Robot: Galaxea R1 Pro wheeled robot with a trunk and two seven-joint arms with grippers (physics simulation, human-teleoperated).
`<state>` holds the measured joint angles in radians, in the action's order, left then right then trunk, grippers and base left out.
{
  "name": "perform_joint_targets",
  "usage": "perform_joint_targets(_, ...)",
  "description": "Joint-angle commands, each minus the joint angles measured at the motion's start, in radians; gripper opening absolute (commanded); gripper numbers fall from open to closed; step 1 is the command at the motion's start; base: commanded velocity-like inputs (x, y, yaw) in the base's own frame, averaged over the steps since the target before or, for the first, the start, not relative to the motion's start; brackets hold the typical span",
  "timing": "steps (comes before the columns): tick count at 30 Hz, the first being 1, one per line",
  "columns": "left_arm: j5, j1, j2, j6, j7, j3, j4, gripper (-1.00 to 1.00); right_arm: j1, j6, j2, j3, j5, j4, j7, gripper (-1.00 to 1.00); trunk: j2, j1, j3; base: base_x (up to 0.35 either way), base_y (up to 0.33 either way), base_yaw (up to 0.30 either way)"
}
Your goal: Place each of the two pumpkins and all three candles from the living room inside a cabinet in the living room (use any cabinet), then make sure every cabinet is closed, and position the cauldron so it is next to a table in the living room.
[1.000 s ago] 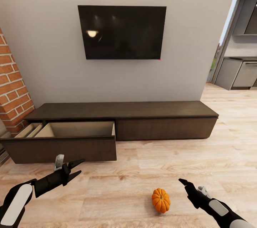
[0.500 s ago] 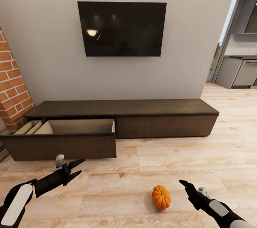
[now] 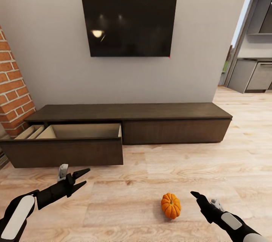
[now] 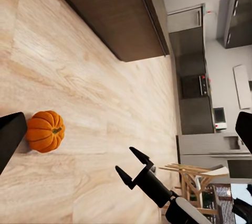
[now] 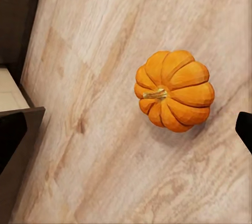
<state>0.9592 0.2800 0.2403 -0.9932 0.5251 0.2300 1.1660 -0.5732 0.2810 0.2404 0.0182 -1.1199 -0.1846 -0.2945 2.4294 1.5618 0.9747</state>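
Meanwhile, the robot edges slightly toward the open cabinet (image 3: pixel 124 128), a pumpkin (image 3: pixel 170 205) on the floor between its arms.

Over the last second the whole head view has slid: the wall screen (image 3: pixel 129 27) and cabinet sit a little higher in frame and the pumpkin a touch higher too, a shift of the camera, not of the things. The pumpkin lies on the wood floor (image 3: pixel 158 174) in front of the cabinet's closed right half, well apart from the pulled-out drawer (image 3: pixel 64 147) on the left half. The right gripper (image 3: pixel 197 196) hovers just beside the pumpkin, fingers spread wide and empty; the left gripper (image 3: pixel 79 179) hangs in front of the drawer, fingers parted, holding nothing. Judging by this, the pick-up has not begun and the drawer awaits its load.
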Motion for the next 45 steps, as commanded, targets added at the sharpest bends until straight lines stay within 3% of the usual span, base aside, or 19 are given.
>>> perform_joint_targets(1, -0.003, 0.001, 0.0, -0.005, 0.005, 0.002, 0.0, 1.0, -0.001, 0.004, 0.0, 0.002, -0.006, 0.0, -0.002, 1.0, 0.008, 0.004, 0.004, 0.0, 0.0, 0.0)
perform_joint_targets(10, -0.002, 0.001, -0.001, -0.005, 0.006, 0.002, 0.0, 1.0, -0.001, 0.001, -0.001, 0.004, -0.006, 0.0, -0.002, 1.0, 0.071, 0.038, 0.032, 0.0, 0.0, 0.0)
perform_joint_targets(45, -0.002, 0.001, -0.001, -0.005, 0.006, 0.002, 0.0, 1.0, -0.001, -0.018, -0.009, 0.012, -0.004, -0.001, 0.001, 1.0, 0.079, 0.054, 0.168, 0.0, 0.0, 0.0)
